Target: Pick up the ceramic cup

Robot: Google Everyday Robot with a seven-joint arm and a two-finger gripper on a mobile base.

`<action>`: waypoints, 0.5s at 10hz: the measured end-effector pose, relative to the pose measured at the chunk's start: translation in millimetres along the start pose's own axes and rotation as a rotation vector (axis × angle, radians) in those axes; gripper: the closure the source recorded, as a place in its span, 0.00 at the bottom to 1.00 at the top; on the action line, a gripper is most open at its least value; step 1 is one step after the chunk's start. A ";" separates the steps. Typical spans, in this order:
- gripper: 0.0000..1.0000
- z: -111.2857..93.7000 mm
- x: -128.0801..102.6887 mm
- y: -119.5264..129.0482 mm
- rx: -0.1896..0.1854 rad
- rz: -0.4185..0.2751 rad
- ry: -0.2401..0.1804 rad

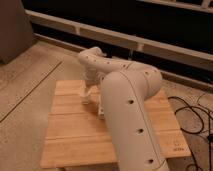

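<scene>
My white arm reaches from the lower right over a wooden table (70, 140). Its wrist bends down at the back left of the table. The gripper (86, 95) hangs there, low over the boards. A small whitish shape lies right at the gripper's lower end, and I cannot tell whether it is the ceramic cup or part of the gripper. Another pale object (101, 107) shows just right of it, half hidden by the arm. I cannot name it for sure.
The thick arm link (130, 120) covers the middle and right of the table and hides whatever lies there. Black cables (192, 117) lie on the floor at the right. A low ledge and dark wall (150, 47) run behind the table.
</scene>
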 end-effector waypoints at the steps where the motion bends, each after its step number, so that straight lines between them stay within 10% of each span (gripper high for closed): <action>1: 0.47 2.4 -2.3 0.2 -0.008 -0.003 0.004; 5: 0.91 3.2 -4.2 7.0 -0.071 -0.040 0.014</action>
